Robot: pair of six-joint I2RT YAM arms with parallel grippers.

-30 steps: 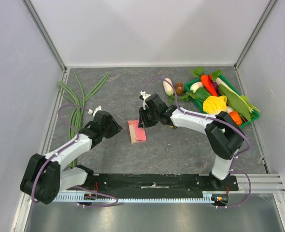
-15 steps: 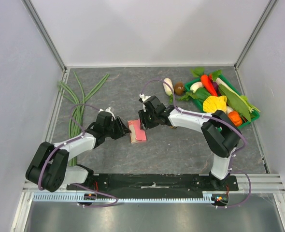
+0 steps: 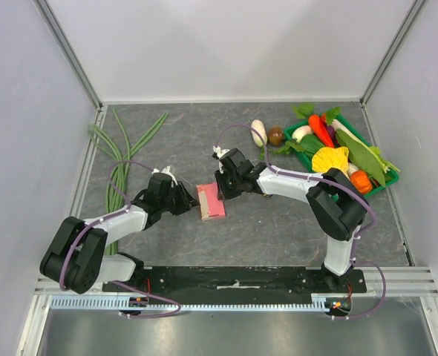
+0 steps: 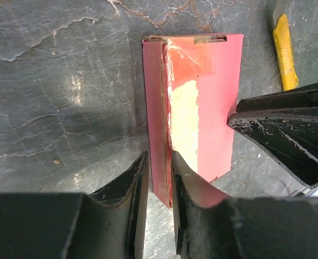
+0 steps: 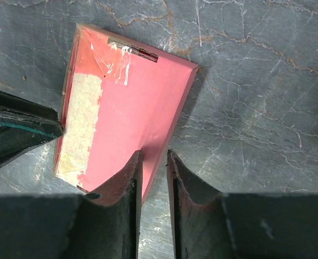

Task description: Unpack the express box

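In the middle of the tabletop (image 3: 278,230), between your two arms, the box (image 3: 210,201) lies flat with its lid down. Your job has hardly started. The box is still shut, some clear tape (image 5: 118,54) is still stuck over one end, and nothing has come out of it. A pale, torn patch shows on the top, but that is only the skin of the card. Your left claw (image 4: 159,159) is almost pressed together, with the left long edge of the box between its fingers, so it looks to be pinching that edge. Your right claw (image 5: 152,156) has its fingers close together too. One finger is over the box and one is over the bare tabletop, with the right edge between them. You cannot tell from here if it has a real hold. The yellow knife (image 4: 284,51) lies on the tabletop just past the box, and no claw has it. You still have to get the tape off, lift the flap and take out what is inside.
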